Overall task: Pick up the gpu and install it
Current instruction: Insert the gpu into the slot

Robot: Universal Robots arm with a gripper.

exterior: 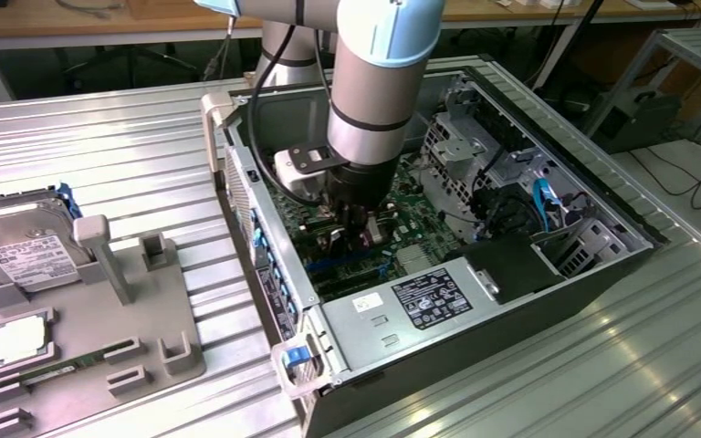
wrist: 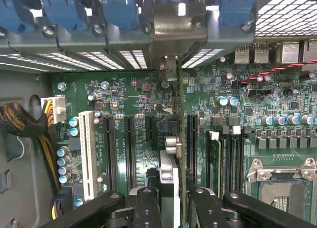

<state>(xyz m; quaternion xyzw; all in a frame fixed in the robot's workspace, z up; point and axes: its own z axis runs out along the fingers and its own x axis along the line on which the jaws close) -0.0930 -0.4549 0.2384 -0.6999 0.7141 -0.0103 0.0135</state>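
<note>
One arm reaches down into one open computer case (exterior: pixel 594 228), which lies on its side on the ribbed metal table (exterior: pixel 107 155). Its gripper (exterior: pixel 357 233) is low over the motherboard (exterior: pixel 418 224), beside the power supply (exterior: pixel 418 306) with its dark label.

In the wrist view the gripper (wrist: pixel 174 200) has two black fingers (wrist: pixel 146 205), and they are clamped on the gpu (wrist: pixel 181 139): a thin card seen edge-on, standing upright between them and running away toward the case's rear wall. The card's metal end bracket (wrist: pixel 168 69) sits at the rear slot openings, beside the row of blue retaining clips (wrist: pixel 64 12). The card's lower edge stands over the motherboard (wrist: pixel 129 94) among the expansion slots; whether it is fully seated cannot be told. Three black slots (wrist: pixel 130 143) and one white slot (wrist: pixel 86 153) lie beside the card, and one empty processor socket (wrist: pixel 282 188) lies on its other side.

The exterior view adds what lies beyond the case: one grey holder tray (exterior: pixel 95 347) on the exterior view's left, with one hard drive (exterior: pixel 28 255) propped in it, one square chip (exterior: pixel 19 339) and one slim green memory stick (exterior: pixel 65 370). There the card itself is hidden behind the arm
</note>
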